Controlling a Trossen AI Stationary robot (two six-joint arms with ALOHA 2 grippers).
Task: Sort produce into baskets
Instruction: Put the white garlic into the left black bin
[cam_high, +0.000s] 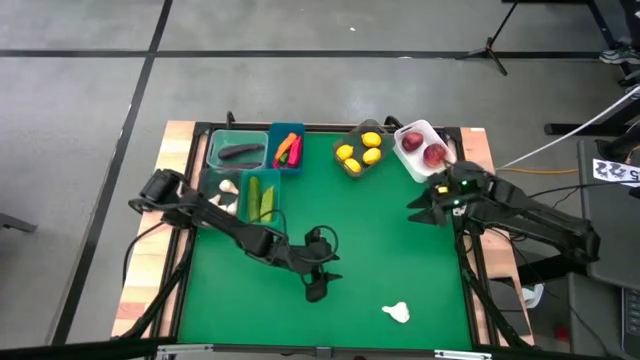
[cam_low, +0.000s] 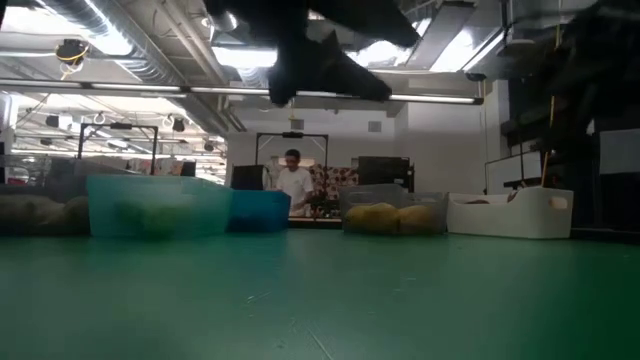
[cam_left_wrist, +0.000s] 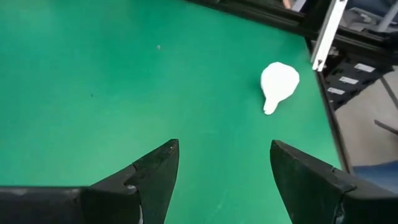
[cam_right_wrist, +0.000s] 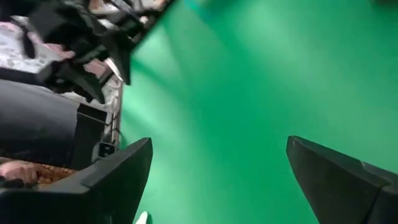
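One garlic bulb loose | left claw open, near

A grey concrete floor surrounded the table, crossed by dark lines. A tripod stood beyond the table's far right corner. Across the table, strip lights and ducts hung overhead, and a person stood far back.

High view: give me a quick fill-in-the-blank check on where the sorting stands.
1. The one piece loose on the green mat is a white ____.
2. The white basket holds red ____.
3. The fingers of the left gripper are ____, with nothing between them.
4. The lemons lie in the ____ basket.

Missing words: garlic bulb; apples; open; grey
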